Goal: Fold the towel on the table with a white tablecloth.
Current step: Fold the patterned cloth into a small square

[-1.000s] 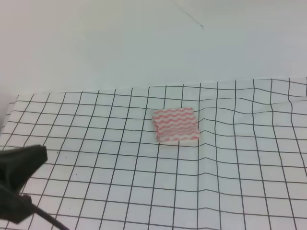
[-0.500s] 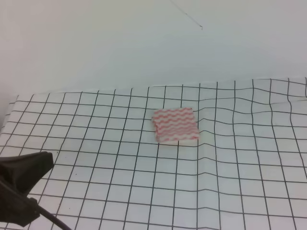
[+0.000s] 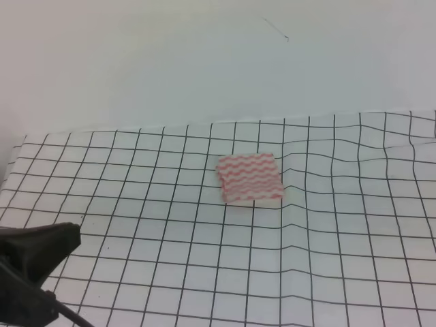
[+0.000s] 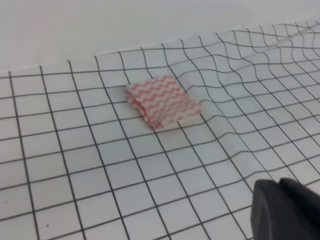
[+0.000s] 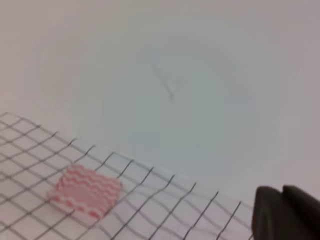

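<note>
The towel [image 3: 249, 177] lies folded into a small, layered rectangle with pink-red and white wavy stripes, near the middle of the table's white grid tablecloth [image 3: 170, 225]. It also shows in the left wrist view as towel [image 4: 162, 101] and in the right wrist view as towel [image 5: 86, 191]. My left gripper [image 3: 71, 235] is a dark shape at the lower left, well away from the towel and holding nothing. Close up, the left gripper [image 4: 280, 182] has its fingers pressed together. The right gripper [image 5: 282, 189] also looks shut and empty, and it is out of the exterior high view.
A plain white wall [image 3: 204, 61] rises behind the table's far edge. The tablecloth is rippled on its right side [image 3: 381, 150]. A thin dark cable runs from the left arm at the bottom left corner.
The left gripper has sunk lower and a little rightward in the exterior high view. The towel has not moved.
</note>
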`<state>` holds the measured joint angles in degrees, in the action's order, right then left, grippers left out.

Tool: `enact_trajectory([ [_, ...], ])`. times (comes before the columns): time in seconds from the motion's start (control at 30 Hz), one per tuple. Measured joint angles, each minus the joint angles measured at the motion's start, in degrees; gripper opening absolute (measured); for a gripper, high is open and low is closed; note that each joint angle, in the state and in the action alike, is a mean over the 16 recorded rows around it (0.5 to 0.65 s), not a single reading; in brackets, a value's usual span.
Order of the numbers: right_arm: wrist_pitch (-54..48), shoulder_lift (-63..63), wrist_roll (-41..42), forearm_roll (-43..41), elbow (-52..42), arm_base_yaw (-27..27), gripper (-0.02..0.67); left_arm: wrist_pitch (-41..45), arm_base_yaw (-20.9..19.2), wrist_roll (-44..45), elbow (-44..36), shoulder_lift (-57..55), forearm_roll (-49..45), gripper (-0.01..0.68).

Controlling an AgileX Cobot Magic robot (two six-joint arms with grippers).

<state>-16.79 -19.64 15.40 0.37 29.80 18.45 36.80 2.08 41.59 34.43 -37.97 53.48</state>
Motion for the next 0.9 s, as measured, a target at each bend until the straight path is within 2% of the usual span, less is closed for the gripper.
enact_trajectory([
  [0.2, 1.69, 0.76, 0.03, -0.03, -4.77, 0.00, 0.028, 1.14, 0.00, -0.11, 0.00, 0.00, 0.00, 0.000],
  [0.53, -1.36, 0.77, 0.04, -0.05, -6.93, 0.00, 0.028, 0.43, 0.00, -0.24, -1.06, 2.90, -1.89, 0.000],
  [0.7, -3.05, 0.65, 0.04, -0.05, -7.04, 0.00, 0.028, -7.06, 0.00, -4.51, -5.09, 8.51, -6.94, 0.000],
  [0.9, -4.35, 0.65, 0.03, 0.00, -7.06, 0.00, 0.028, -19.85, 0.00, -14.44, -14.45, 18.78, -17.57, 0.000],
])
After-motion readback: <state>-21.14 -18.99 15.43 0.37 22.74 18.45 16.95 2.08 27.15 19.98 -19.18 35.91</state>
